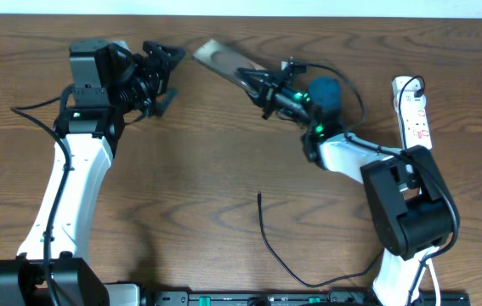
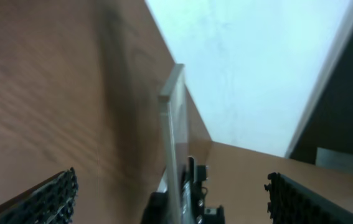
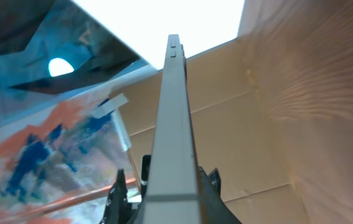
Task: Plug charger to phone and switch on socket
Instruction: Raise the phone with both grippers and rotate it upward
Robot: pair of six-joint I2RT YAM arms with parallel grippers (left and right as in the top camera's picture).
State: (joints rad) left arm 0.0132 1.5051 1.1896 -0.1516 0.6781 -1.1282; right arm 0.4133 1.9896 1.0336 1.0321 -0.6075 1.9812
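Wooden table (image 1: pixel 198 178): brown, with the grain running side to side across the overhead view. A pale wall (image 1: pixel 309 7) shows as a strip along the 12 o'clock edge.

Left wrist view: the same pale wall runs from 12 to 3 o'clock, with a dark panel (image 2: pixel 350 106) at 3 o'clock.

Right wrist view: a blue-and-orange painted surface (image 3: pixel 45 149) at 8 o'clock, nature undetermined, and tan seamed panels (image 3: pixel 238 137) at 4 o'clock.

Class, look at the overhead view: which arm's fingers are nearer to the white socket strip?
Right. The right fingers, shut on the phone, are mid-table, left of the socket; the left fingers, open, are much farther left, beyond the phone.
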